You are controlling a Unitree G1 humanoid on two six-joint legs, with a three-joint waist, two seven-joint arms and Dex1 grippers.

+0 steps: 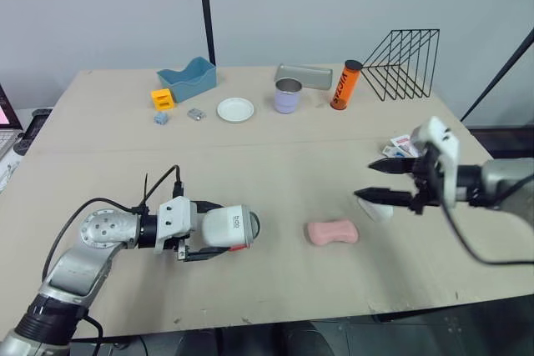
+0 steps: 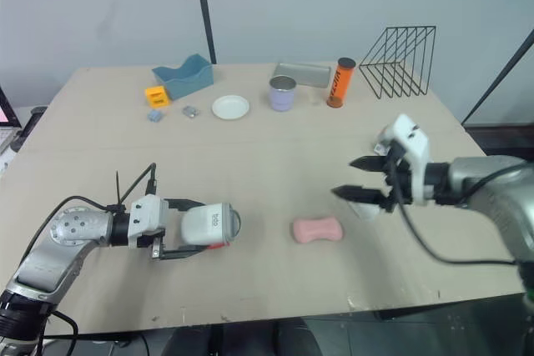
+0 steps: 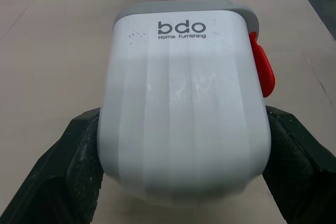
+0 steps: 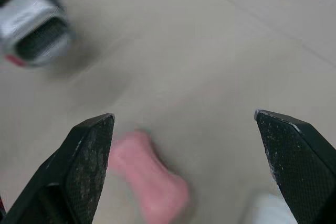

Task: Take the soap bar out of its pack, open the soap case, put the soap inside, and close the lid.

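The pink soap bar point(image 1: 332, 232) lies bare on the table, right of centre. To its left, my left gripper point(image 1: 209, 243) is shut on the white soap case point(image 1: 227, 227), which lies on its side with its grey lid closed and its red latch point(image 3: 261, 69) showing. My right gripper point(image 1: 373, 181) hovers open above and right of the soap, empty, jaws wide apart. In the right wrist view the soap point(image 4: 152, 182) sits below and between the fingertips point(image 4: 97, 135). A smooth white piece point(image 1: 375, 208) lies under that gripper.
Along the back stand a blue bin point(image 1: 188, 79), an orange block point(image 1: 162, 98), a white plate point(image 1: 235, 109), a purple cup point(image 1: 288, 95), a grey tray point(image 1: 304, 75), an orange tube point(image 1: 345, 84) and a black wire rack point(image 1: 405, 62). Pack scraps point(image 1: 402, 146) lie at the right.
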